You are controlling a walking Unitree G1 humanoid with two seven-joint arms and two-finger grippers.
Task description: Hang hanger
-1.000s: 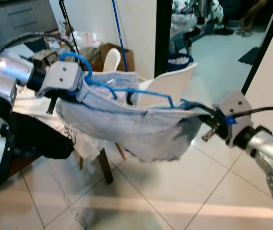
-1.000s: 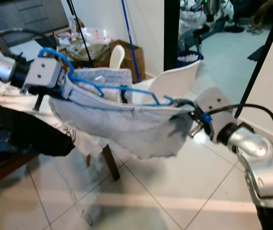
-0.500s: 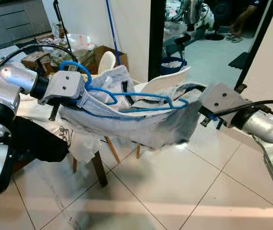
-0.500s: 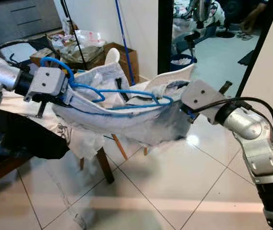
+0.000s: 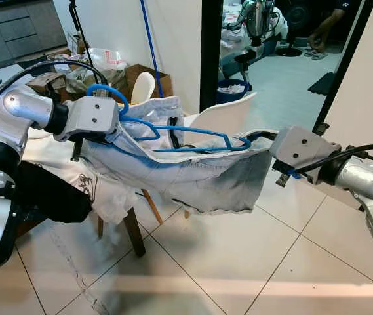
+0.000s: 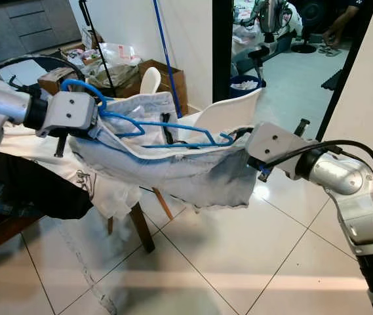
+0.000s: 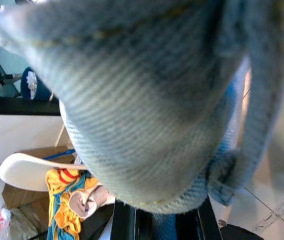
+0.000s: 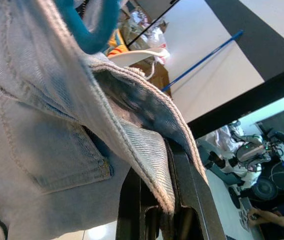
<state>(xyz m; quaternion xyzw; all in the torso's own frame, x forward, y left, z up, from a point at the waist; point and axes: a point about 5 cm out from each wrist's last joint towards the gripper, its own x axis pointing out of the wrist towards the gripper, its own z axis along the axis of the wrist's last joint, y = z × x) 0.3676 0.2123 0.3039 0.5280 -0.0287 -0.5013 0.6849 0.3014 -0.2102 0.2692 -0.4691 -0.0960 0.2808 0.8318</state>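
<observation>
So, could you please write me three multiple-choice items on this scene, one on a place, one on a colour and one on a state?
1. Where is the white chair?
A. behind the garment
B. on the table
C. in the right gripper

2. What colour is the hanger?
A. red
B. blue
C. black

3. How is the denim garment held?
A. lying on the floor
B. folded on the chair
C. stretched between the left gripper and the right gripper

Answers: 1 A, the chair back rises beyond the denim; 2 B, its wire is blue; 3 C, each gripper holds one end, the middle sagging.
</observation>
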